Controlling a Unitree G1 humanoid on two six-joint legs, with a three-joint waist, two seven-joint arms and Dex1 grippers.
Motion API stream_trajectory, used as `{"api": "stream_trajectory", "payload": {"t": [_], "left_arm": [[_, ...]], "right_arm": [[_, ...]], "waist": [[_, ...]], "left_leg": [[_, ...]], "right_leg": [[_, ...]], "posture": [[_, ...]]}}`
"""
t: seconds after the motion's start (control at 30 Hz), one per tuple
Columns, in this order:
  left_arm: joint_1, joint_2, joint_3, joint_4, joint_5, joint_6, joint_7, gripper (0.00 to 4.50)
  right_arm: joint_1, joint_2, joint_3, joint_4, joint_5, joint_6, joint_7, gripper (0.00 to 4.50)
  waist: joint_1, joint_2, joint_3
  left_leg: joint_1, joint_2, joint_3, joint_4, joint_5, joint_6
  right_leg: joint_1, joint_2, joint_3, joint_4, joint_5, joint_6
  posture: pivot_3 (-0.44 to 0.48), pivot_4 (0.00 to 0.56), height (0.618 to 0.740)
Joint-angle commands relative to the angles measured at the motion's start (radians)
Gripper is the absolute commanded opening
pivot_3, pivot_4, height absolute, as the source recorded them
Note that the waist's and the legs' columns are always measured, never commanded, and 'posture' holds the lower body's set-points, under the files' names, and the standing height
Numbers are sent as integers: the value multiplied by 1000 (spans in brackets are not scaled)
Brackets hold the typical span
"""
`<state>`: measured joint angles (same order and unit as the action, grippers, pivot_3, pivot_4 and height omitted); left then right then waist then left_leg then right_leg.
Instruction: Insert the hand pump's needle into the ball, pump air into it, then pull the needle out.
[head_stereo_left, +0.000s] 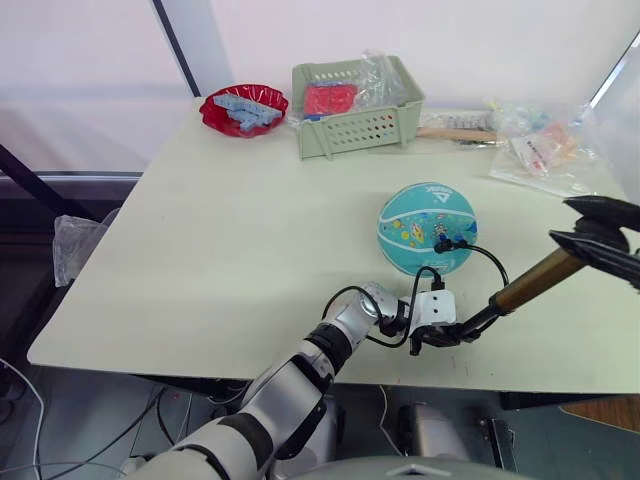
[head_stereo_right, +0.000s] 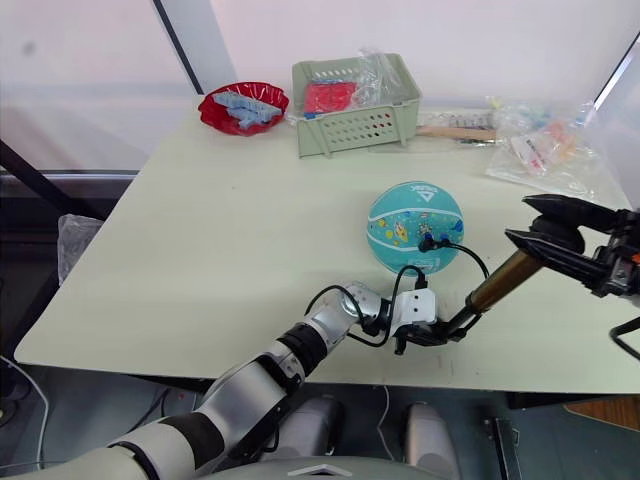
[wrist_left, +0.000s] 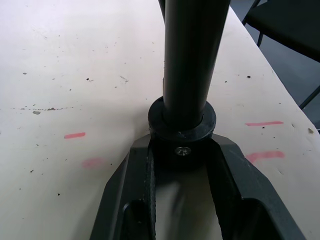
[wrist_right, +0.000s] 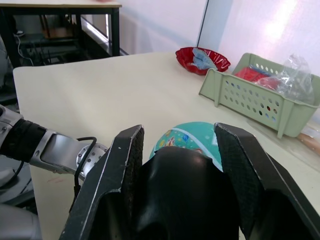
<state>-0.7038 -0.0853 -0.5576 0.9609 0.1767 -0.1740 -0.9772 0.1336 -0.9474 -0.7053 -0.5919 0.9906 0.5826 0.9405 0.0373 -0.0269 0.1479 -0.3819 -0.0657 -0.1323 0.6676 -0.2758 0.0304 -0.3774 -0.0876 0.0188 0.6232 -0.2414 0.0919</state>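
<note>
- A red bowl (head_stereo_left: 243, 109) holding pale blue pieces sits at the table's (head_stereo_left: 200, 260) far left; beside it stands a green perforated basket (head_stereo_left: 357, 106) with red packets and clear plastic inside.
- The left hand (head_stereo_left: 437, 334) is at the near edge, its fingers (wrist_left: 137, 185) pinching the black end cap of the hand pump (head_stereo_left: 532, 283).
- The ball (head_stereo_left: 427, 228) rests mid-table, its white triangle logo facing up; the lettering is too small to read.
- The needle (head_stereo_left: 445, 243) sits against the ball's near side, the thin hose looping back to the pump.
- The right hand (head_stereo_right: 545, 240) pinches the pump's handle end.
- Plastic bags (head_stereo_left: 545, 147) lie far right.
</note>
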Motion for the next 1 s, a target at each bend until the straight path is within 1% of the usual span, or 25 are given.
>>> {"api": "stream_trajectory", "payload": {"t": [0.03,0.17,0.27,0.4,0.5,0.7,0.9,1.0], "left_arm": [[43,56,-28,138,84,71,35,960],[43,58,-25,137,81,73,38,960],[45,59,-24,134,80,74,39,960],[48,60,-25,131,80,76,37,960],[48,60,-26,130,80,76,37,960],[47,59,-26,132,81,76,38,960],[47,57,-26,136,82,75,37,960],[46,57,-26,137,82,74,36,960]], "right_arm": [[44,47,120,-17,-97,-58,30,1759],[99,132,250,11,-274,-204,32,1759],[123,175,307,17,-325,-253,27,1759],[140,234,417,80,-466,-357,2,1759],[138,259,451,113,-512,-408,-6,1759],[116,232,385,66,-430,-367,-7,1759],[76,135,226,-7,-248,-237,-3,1759],[62,92,153,-21,-170,-179,-4,1759]], "waist": [[0,-2,-1],[-1,-6,-6],[-2,-5,-6],[-3,-6,-8],[-4,-6,-9],[-3,-3,-8],[1,5,-3],[1,5,-1]], "left_leg": [[0,0,0,0,0,0],[1,1,-1,0,0,0],[1,1,0,0,0,-1],[2,1,-1,0,0,-1],[2,1,-1,0,0,-1],[2,1,-1,0,0,0],[1,0,-1,0,0,0],[0,0,0,0,0,0]], "right_leg": [[0,0,0,0,0,0],[0,1,0,0,0,0],[0,2,1,0,0,0],[1,2,0,0,0,0],[1,2,1,0,0,0],[1,2,0,0,0,0],[1,2,0,0,0,0],[0,1,0,0,0,0]], "posture": [[0,150,737],[0,150,737],[0,150,737],[0,150,737],[0,150,737],[0,150,737],[0,150,737],[0,150,737]]}}
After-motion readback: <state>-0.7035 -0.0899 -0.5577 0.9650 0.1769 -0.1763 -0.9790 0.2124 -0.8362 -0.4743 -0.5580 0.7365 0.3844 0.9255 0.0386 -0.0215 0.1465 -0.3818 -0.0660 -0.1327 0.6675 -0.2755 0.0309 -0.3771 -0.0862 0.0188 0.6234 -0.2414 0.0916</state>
